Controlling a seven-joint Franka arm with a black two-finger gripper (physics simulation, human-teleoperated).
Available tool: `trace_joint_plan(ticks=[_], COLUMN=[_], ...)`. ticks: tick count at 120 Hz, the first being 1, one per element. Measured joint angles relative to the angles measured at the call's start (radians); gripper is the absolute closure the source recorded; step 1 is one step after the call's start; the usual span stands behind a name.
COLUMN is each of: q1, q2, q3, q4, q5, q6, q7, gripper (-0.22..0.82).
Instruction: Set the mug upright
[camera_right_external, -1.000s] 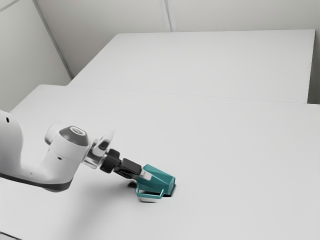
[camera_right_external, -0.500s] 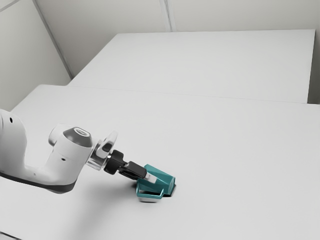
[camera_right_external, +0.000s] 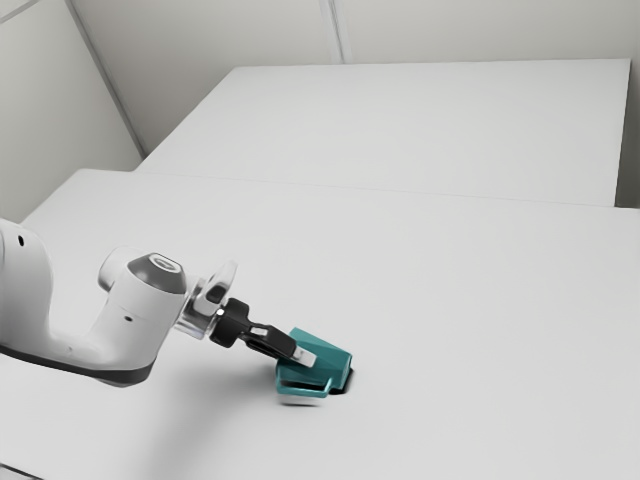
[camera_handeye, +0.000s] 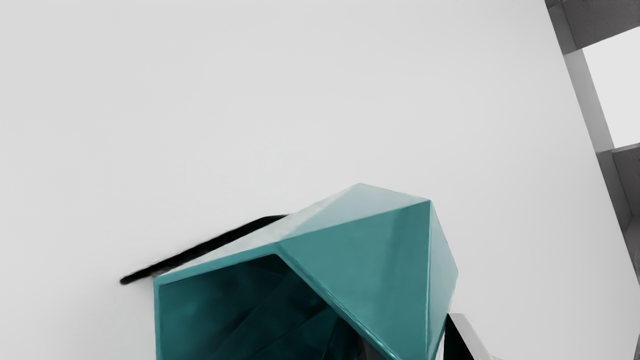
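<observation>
The teal mug (camera_right_external: 332, 368) lies tipped over — tool (camera_right_external: 305, 358) at its mouth.

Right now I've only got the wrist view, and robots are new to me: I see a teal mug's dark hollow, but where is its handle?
Observer: In the exterior view, the handle sticks out from the side of the mug, toward the bottom of that picture.
Operator: And which way does the arm come in?
Observer: The white arm enters from the exterior view's left and slopes down, bringing the gripper to the mug.
Operator: So which way does the mug's far end point?
Observer: Toward the exterior view's right, away from the gripper; the mug lies over on its side, not upright.
</observation>
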Motion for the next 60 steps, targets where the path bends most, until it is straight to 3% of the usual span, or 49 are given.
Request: trace_joint_plan(ticks=[33, 60], q1=[-0.018, -0.033], q2=[-0.033, -0.085], q3=[0.0, 0.0], q4=[0.001, 0.006], q5=[-0.006, 0.007], q6=[0.003, 0.006], q7=[0.004, 0.005], gripper=[0.75, 0.78])
